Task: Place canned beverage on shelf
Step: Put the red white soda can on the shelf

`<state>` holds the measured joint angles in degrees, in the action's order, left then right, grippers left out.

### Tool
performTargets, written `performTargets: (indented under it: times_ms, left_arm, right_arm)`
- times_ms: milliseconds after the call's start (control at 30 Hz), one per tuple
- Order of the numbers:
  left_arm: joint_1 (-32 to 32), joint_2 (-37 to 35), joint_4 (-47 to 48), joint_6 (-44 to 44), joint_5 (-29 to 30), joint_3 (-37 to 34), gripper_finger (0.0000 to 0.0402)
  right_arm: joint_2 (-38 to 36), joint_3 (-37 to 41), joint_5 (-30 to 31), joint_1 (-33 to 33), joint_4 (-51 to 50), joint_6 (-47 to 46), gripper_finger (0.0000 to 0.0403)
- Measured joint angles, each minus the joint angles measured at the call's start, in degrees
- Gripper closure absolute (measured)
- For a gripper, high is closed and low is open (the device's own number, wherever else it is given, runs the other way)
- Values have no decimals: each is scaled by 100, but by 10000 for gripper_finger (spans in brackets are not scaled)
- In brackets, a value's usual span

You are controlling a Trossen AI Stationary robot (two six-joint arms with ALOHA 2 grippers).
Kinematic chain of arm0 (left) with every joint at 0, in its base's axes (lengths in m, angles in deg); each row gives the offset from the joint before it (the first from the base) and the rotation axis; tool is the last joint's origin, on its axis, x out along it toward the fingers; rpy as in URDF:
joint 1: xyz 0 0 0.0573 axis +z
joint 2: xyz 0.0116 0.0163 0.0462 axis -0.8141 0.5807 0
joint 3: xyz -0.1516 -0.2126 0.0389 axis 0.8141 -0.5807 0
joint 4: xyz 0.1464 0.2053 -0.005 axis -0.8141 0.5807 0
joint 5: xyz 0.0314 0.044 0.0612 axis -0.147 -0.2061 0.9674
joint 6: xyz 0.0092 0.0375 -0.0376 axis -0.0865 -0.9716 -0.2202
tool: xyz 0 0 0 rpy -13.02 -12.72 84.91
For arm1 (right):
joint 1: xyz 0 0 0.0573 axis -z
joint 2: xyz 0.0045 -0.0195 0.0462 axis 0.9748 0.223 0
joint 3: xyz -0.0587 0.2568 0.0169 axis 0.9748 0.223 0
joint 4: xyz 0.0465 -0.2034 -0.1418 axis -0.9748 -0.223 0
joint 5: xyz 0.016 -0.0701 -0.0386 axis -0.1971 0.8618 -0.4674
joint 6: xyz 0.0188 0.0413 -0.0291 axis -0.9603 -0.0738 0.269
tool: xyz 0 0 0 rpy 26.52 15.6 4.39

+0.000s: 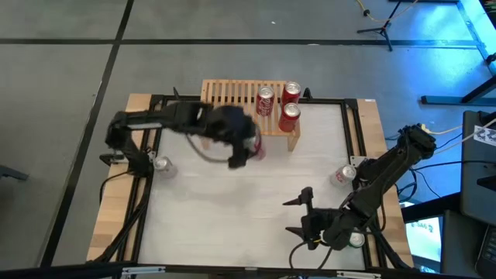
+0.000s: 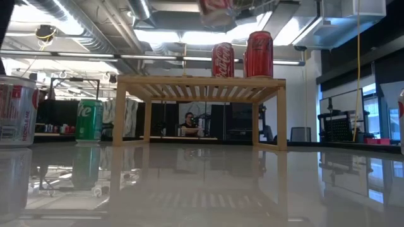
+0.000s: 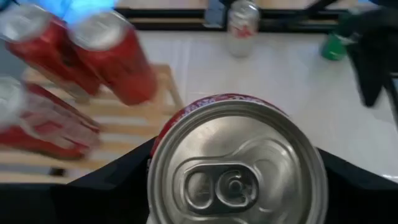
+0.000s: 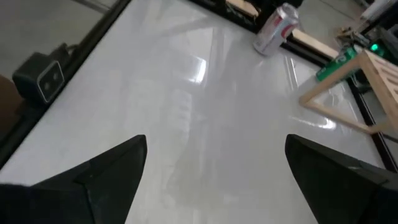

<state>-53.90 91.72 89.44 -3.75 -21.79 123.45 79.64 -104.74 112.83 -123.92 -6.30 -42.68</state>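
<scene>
Mid-carry: red aluminium drink can (image 3: 233, 163) clamped between the left gripper (image 1: 246, 153) fingers, held aloft near the front edge of the low light-wood slatted shelf (image 1: 225, 94), three red cans (image 1: 266, 101) already on top. Next: onward over a free slat, level, lowering, release. Right gripper (image 1: 298, 215) spread wide, empty, idle at the table's near side.

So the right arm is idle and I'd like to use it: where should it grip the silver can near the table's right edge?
The silver can seems to stand upright, so take its round side wall about mid-height, one finger on either side. Come in level from the table's middle, since the black frame rail runs just behind it. The right gripper is open.
</scene>
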Motion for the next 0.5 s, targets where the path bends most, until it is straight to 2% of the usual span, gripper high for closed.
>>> performTargets:
  times_ms: [167,500]
  left_arm:
    - [573,645,468,-365,24,922,110]
    - [1119,1126,450,-881,-10,1013,106]
  right_arm:
    - [0,17,128,0,-256,-331,22]
    - [4,96,242,305,-298,-371,22]
